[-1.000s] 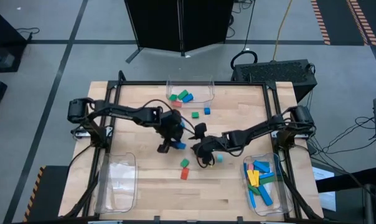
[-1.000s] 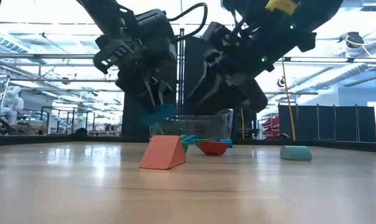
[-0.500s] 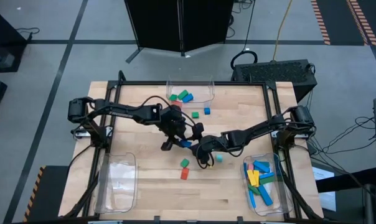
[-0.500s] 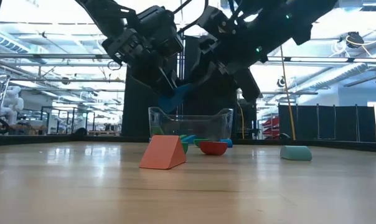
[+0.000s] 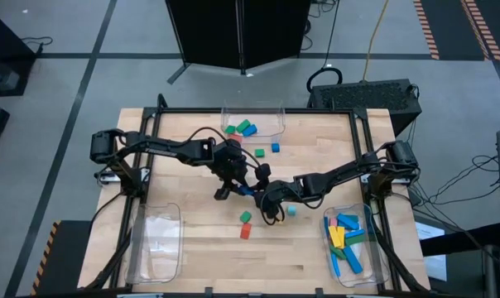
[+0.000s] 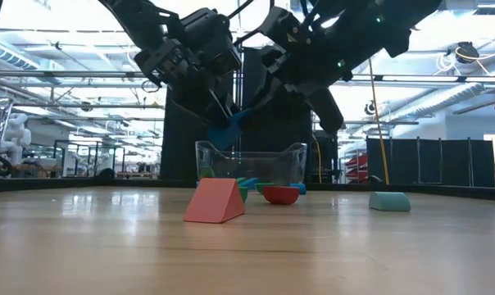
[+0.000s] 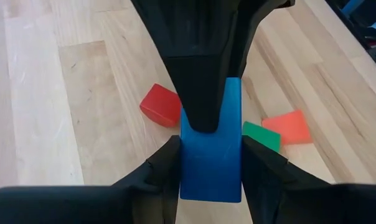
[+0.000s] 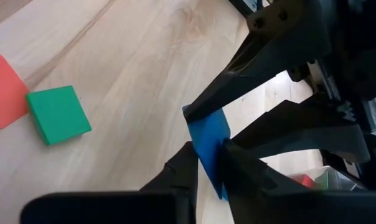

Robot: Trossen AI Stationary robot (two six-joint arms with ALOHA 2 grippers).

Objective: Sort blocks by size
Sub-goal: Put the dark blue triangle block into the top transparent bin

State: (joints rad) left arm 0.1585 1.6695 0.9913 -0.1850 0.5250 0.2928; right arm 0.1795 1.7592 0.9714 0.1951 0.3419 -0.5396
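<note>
Blue block (image 7: 210,155) is mid-air above the red wedge (image 6: 214,201), pinched by both left gripper (image 7: 210,165) and right gripper (image 8: 206,163). Looks rigid, light and smooth-faced; you'd want flat opposite faces, not the tapered end.

Three clear bins (image 5: 252,108) are counted on the surface (image 5: 192,248), and two arms with one gripper each, left gripper (image 5: 244,185) and right gripper (image 5: 258,190), are seen above it. About four blocks (image 5: 242,128) are made out in the far bin, roughly seven more blocks in the bin at the right, and none can be told in the bin at the left. Six loose blocks are counted on the wood, and one blue block (image 5: 248,189) is held off it between both grippers.
</note>
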